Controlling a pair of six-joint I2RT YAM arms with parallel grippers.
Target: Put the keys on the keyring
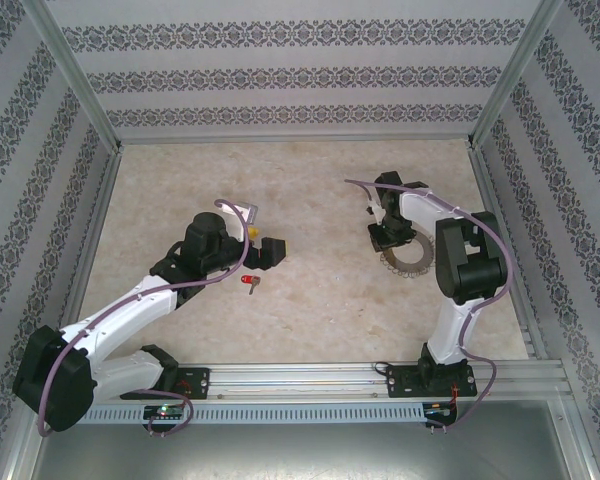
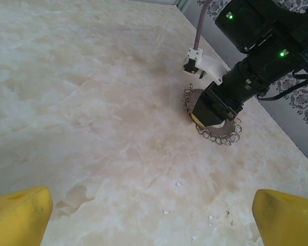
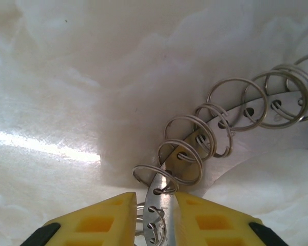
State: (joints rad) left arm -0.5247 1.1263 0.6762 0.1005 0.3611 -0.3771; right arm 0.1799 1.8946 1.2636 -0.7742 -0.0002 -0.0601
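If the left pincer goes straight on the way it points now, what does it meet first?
Probably the bare table; further on, slightly right, lies the keyring under the right pincer. Depth is unclear.

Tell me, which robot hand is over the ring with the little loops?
The right hand: its yellow fingers are partly open over the metal band of the keyring. The left hand is wide open and holds nothing, near the red key.

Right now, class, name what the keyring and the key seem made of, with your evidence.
The keyring: probably polished steel, a shiny silver band with punched holes and wire loops. The key: red head may be plastic, silvery blade likely metal.
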